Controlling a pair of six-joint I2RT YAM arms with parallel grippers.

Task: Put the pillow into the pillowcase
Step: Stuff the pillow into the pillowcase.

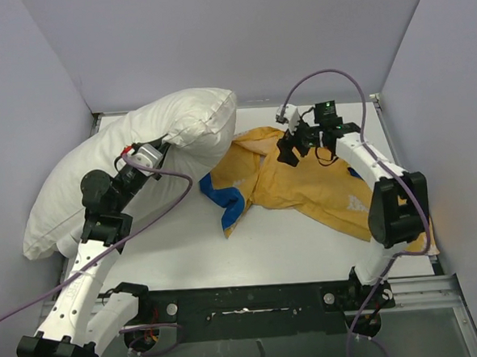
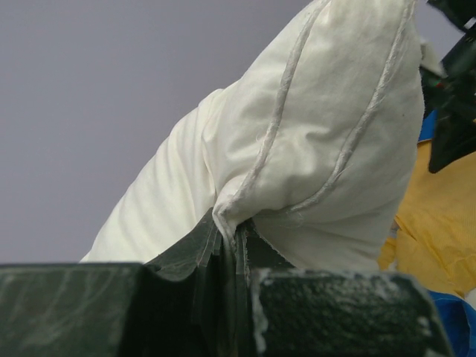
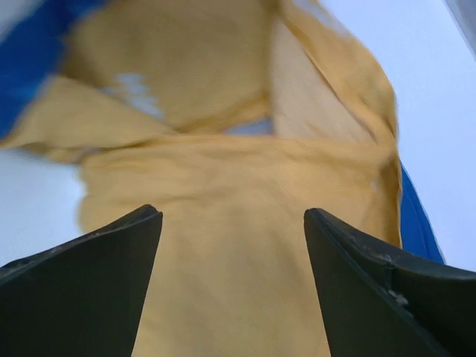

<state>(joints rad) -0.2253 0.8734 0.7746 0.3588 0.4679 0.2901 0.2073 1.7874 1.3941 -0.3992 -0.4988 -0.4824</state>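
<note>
Pale lavender walls (image 1: pixel 238 33) box in a white table (image 1: pixel 291 240) — evenly lit.

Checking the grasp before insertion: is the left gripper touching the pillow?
Touching. The left wrist view shows the left gripper closed on a piped corner of the pillow, with the fabric pinched between its jaws.

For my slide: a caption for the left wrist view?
Left gripper clamps a seamed corner of the pillow; the pillowcase lies beyond.

Nothing readable is showing: the pillowcase (image 1: pixel 304 187) is lying mustard side up, and the white marks (image 1: pixel 356 204) on it are looking too small and blurred to read.
</note>
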